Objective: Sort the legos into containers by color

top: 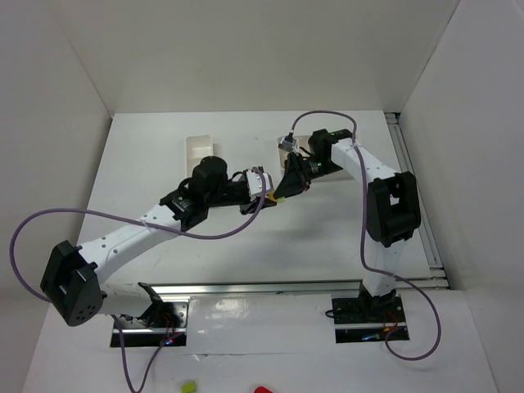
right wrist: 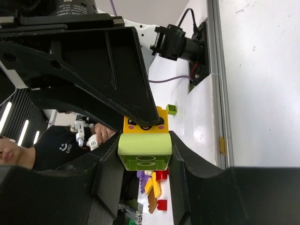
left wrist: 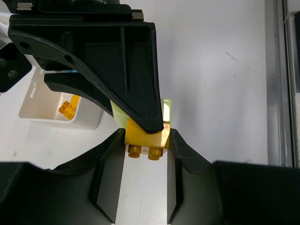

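Note:
My two grippers meet above the middle of the table on one small stack of two legos. My left gripper (left wrist: 147, 144) is shut on the yellow-orange brick (left wrist: 140, 138), whose studs point toward the camera. My right gripper (right wrist: 144, 140) is shut on the lime green brick (right wrist: 144, 152), with the yellow brick (right wrist: 161, 123) just beyond it. In the top view the stack (top: 277, 196) hangs between the left gripper (top: 266, 193) and the right gripper (top: 288, 188). A white tray (left wrist: 35, 101) holds yellow bricks (left wrist: 68, 107). The narrow tray (top: 199, 147) stands behind the left arm.
The wider tray (top: 281, 151) is mostly hidden under the right arm. A metal rail (top: 417, 205) runs along the table's right edge. Loose bricks lie beyond the near edge: a green one (right wrist: 171, 109) and a red, purple and yellow pile (right wrist: 154, 185).

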You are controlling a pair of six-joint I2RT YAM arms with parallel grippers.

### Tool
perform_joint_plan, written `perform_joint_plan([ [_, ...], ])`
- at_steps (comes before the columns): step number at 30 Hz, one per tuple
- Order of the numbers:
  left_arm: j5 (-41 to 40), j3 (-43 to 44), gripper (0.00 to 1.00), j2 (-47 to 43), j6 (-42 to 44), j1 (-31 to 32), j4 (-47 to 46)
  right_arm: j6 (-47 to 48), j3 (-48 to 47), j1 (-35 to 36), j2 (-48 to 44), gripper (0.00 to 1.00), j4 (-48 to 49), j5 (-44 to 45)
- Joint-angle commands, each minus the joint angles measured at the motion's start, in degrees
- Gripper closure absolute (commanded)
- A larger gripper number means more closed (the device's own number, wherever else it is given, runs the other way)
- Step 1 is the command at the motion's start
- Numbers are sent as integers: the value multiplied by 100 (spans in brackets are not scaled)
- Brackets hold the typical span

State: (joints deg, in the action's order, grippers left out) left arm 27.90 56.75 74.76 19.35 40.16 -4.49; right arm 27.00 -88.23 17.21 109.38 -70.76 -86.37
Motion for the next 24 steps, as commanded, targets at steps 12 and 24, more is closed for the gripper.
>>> perform_joint_plan([
  [12,1164,-94,100,-893,-353,-1221,414,595,-440,-886,-242,73,-438,-74],
  [24,867,2451,100,1373,-2426,-1503,1221,-2576,-1064,-236,-1192,81,2102,4329],
])
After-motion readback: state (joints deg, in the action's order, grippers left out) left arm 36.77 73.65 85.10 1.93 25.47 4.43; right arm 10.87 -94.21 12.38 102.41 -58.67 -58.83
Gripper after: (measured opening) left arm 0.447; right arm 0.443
